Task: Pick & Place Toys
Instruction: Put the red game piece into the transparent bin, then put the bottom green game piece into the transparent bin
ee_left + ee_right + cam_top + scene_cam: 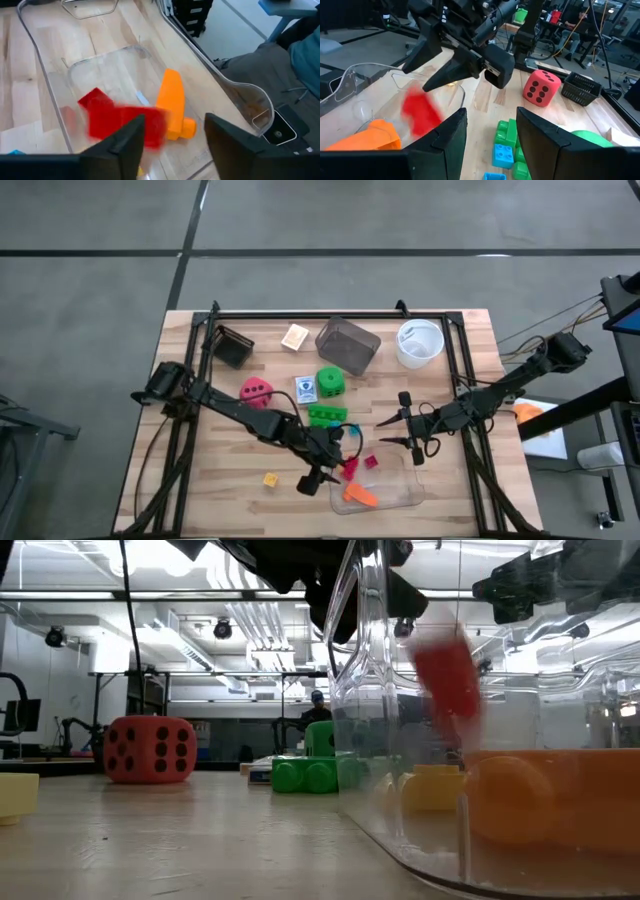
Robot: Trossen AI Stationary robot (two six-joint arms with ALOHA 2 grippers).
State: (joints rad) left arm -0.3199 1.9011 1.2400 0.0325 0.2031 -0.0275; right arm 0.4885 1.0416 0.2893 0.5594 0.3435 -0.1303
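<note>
My left gripper (332, 467) is open over the near left part of the clear tray (395, 485); it also shows in its own wrist view (175, 142). A red brick (125, 122) shows blurred in the air just below its fingers and above the tray floor, touching neither finger (420, 112). An orange brick (172, 102) and a pink brick (371, 462) lie in the tray. My right gripper (398, 432) is open and empty at the tray's far edge. The pink-red die (256, 391), green die (330, 381), card pack (306, 389), green brick (327, 415), yellow brick (270, 478) and tan block (295, 336) rest on the table.
A white round bowl (419, 343), a dark clear box (347, 345) and a black basket (232, 347) stand along the far edge. A black frame rims the table. The two grippers are close together over the tray. A person shows far behind the table (317, 710).
</note>
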